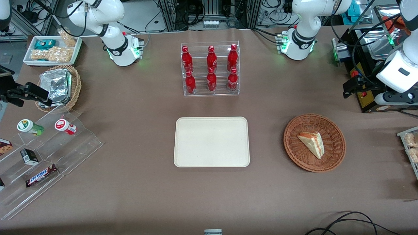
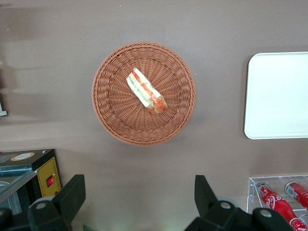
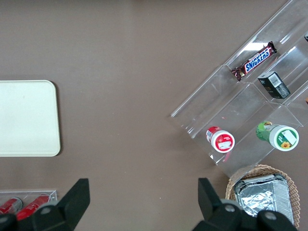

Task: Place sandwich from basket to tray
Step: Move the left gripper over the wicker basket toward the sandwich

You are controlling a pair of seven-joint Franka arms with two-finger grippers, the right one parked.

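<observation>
Brown-covered table (image 1: pixel 130 182) w/ cables and equipment racks (image 1: pixel 209 13) along the edge.

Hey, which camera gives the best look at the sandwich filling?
The left wrist view: its hand, open, hangs above the basket, and the sandwich shows its red and green cut edge. The front view shows mostly bread. The right wrist view misses it.

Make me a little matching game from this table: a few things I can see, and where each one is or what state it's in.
Things:
1. sandwich
2. tray
3. red bottles
4. gripper

Places or states:
A. standing in a clear tiered rack
B. open, high above the table near the basket
C. lying in the reddish-brown wicker basket
D. flat on the table, nothing on it

Pairs: 1-C, 2-D, 3-A, 4-B
</observation>
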